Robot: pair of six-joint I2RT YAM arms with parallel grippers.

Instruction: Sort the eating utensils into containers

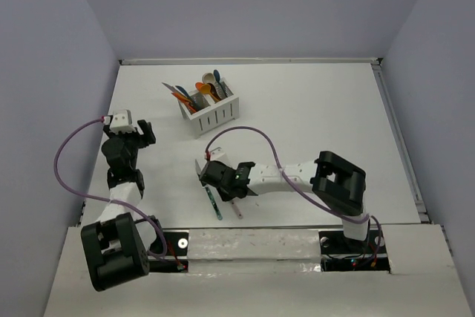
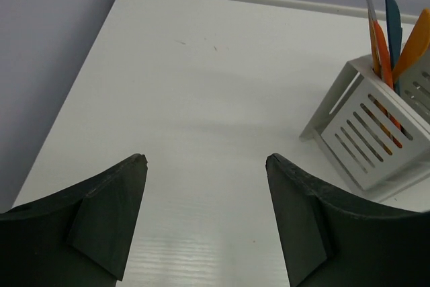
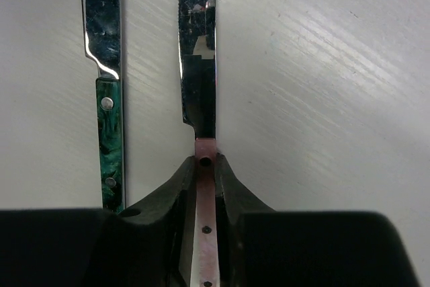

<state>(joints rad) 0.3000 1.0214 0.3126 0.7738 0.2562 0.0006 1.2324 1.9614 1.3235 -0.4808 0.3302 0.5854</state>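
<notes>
We see the right gripper (image 3: 205, 166) pinching the pink-handled knife (image 3: 198, 65), its handle mostly in view; the teal-handled knife (image 3: 107, 126) lies beside, seemingly untouched. The left gripper (image 2: 205, 162) gapes, empty.

Black-and-white arms (image 1: 121, 161), purple cables (image 1: 58, 155), matte black pincer fingers (image 2: 101, 220)

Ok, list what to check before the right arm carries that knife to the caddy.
1. Right pincer shut on the pink-handled knife: ok.
2. Teal-handled knife outside the grip, apart from the held knife: ok.
3. Left pincer open, empty, away from the right arm: ok.
4. Caddy upright: ok.
5. Free room in the caddy's knife compartment: cannot tell.
</notes>
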